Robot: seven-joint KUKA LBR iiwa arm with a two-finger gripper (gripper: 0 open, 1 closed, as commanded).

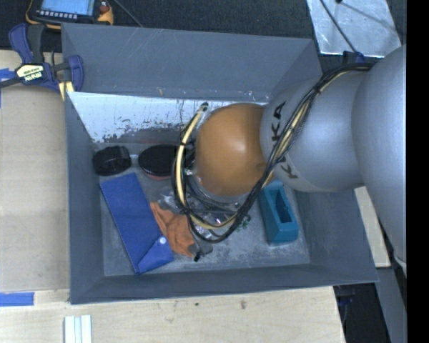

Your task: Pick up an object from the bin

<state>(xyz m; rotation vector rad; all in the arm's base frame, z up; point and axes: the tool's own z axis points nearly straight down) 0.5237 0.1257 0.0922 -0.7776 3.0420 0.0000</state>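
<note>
Bin (200, 281): grey; back wall paler, dark-speckled.
Flat sheet (132, 220), front-left: royal blue.
Crumpled cloth (173, 233), front-centre: orange.
Block (279, 216), right side: turquoise.
Cap (111, 161), back-left: black.
Disc (157, 161), back-centre: black, reddish rim.
Wrist cover (229, 148): orange-brown.
Arm (343, 134): silver.
Cables (180, 170): yellow, black.

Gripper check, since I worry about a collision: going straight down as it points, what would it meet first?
Probably the crumpled orange thing beside the blue sheet, just under the gripper; depth is unclear.

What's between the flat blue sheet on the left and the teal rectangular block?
In the camera view, a crumpled orange rag lies beside the flat blue sheet; the arm's cabled wrist covers the rest toward the teal rectangular block.
</note>
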